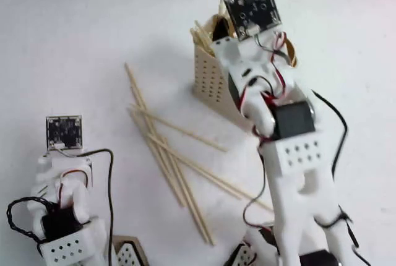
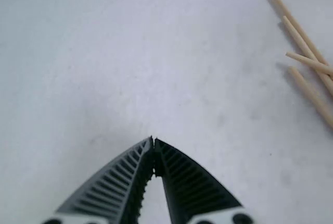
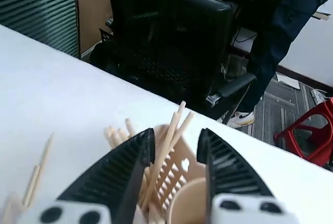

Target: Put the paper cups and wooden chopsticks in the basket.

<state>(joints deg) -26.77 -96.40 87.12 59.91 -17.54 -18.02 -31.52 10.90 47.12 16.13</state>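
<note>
My left gripper hangs over bare white table with its jaws together, tips meeting and nothing between them. My right gripper sits above the basket with its jaws apart. An upright chopstick rises through the gap, and I cannot tell whether it touches either jaw. In the high view, the loose chopsticks lie fanned and crossing at about 3 o'clock from my left arm, well apart from its jaws. The basket stands at about 1 o'clock from that pile. More sticks poke from the basket's 10 o'clock corner. The left wrist view catches the ends of four loose sticks off to one side of the closed tips. The right wrist view looks into the basket and shows a paper cup nested beside the standing sticks; in the high view my right arm covers most of that interior.
</note>
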